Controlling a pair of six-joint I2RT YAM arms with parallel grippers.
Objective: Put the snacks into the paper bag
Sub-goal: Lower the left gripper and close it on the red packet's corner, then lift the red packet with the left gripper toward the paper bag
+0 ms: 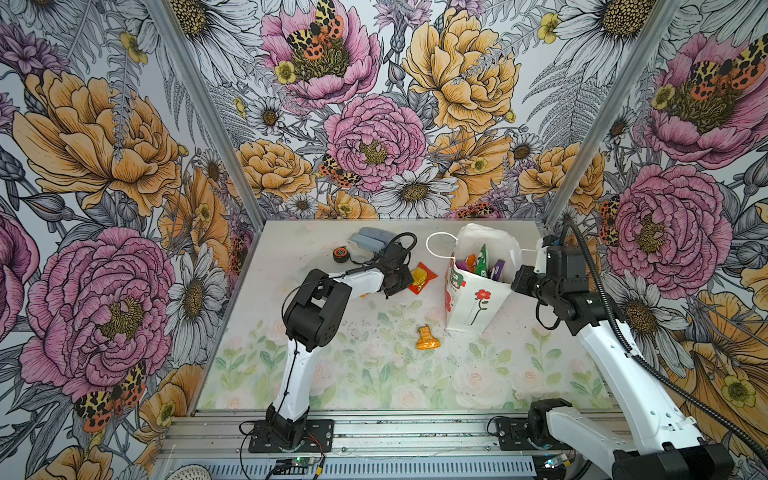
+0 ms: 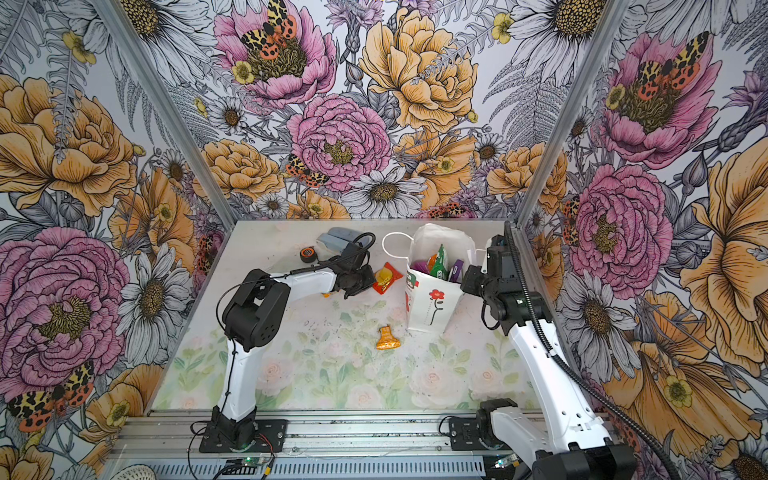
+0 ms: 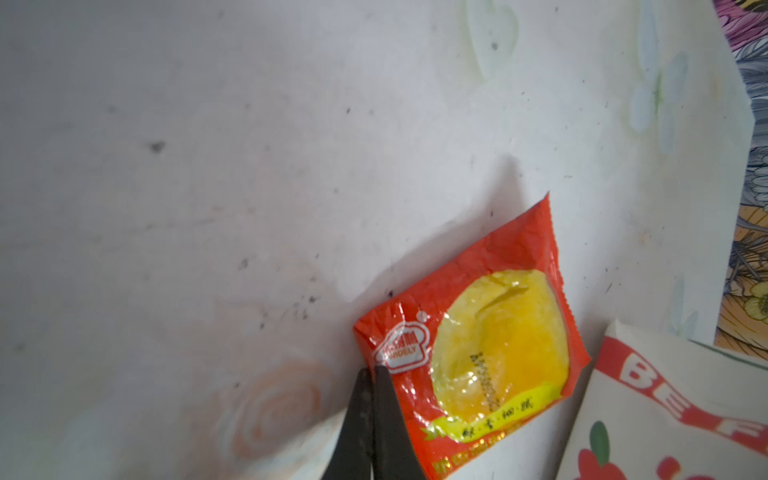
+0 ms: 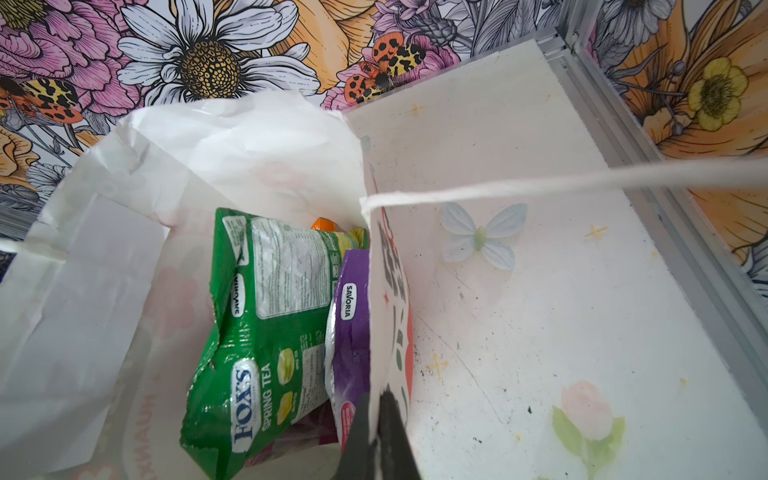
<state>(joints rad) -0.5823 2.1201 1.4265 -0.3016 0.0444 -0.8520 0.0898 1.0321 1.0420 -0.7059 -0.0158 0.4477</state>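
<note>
The white paper bag (image 1: 478,299) (image 2: 432,305) with a red flower stands upright at the back right. My right gripper (image 4: 376,399) (image 1: 513,279) is shut on the bag's right rim wall. Inside are a green Fox's packet (image 4: 257,332), a purple packet (image 4: 353,332) and an orange one (image 1: 470,262). A red-yellow snack packet (image 3: 498,332) (image 1: 422,277) lies on the table left of the bag. My left gripper (image 3: 374,372) (image 2: 372,279) is shut on that packet's corner. An orange packet (image 1: 427,338) (image 2: 387,338) lies alone in front of the bag.
Grey-blue oblong cases (image 1: 370,241) and a round black-orange tape measure (image 1: 340,254) sit at the back left, behind my left arm. The bag's string handle (image 1: 436,245) loops out to its left. Another string (image 4: 540,183) stretches past my right wrist. The cell wall stands close right of the bag.
</note>
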